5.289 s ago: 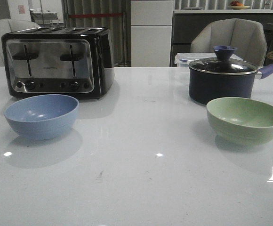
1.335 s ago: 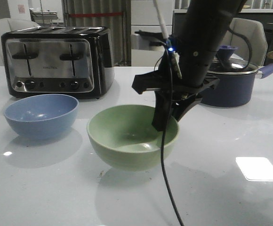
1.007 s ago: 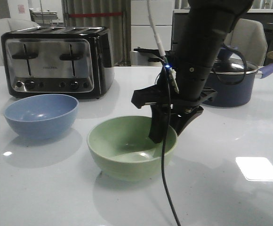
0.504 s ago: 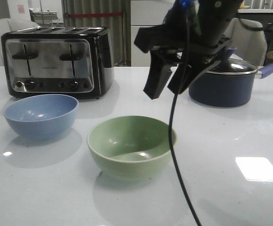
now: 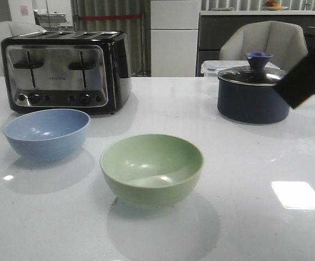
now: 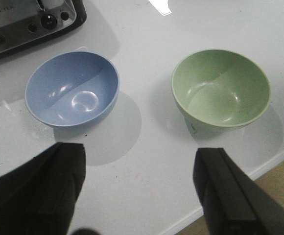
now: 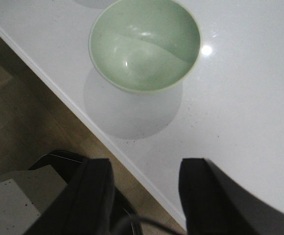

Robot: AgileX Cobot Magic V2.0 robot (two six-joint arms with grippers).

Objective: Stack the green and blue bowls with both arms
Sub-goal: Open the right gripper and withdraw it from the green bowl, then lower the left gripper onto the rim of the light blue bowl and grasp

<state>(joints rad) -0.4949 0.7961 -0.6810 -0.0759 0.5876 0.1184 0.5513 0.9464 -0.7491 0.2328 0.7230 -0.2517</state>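
The pale green bowl [image 5: 151, 168] stands upright and empty on the white table, near the middle front. It also shows in the left wrist view [image 6: 221, 87] and the right wrist view [image 7: 145, 43]. The light blue bowl [image 5: 47, 132] stands empty to its left, in front of the toaster, and shows in the left wrist view [image 6: 72, 88]. My left gripper [image 6: 139, 191] is open and empty, above the table's front edge, short of both bowls. My right gripper [image 7: 144, 196] is open and empty, high over the table edge, away from the green bowl. Part of the right arm [image 5: 308, 76] shows at the right.
A black and chrome toaster [image 5: 65, 70] stands at the back left. A dark navy saucepan [image 5: 253, 92] with a lid stands at the back right. The table edge [image 7: 107, 142] and the floor beyond it show in the right wrist view.
My right gripper set the green bowl down near the middle, let go, rose, and withdrew to the right, nearly out of the front view. The blue bowl has not moved.
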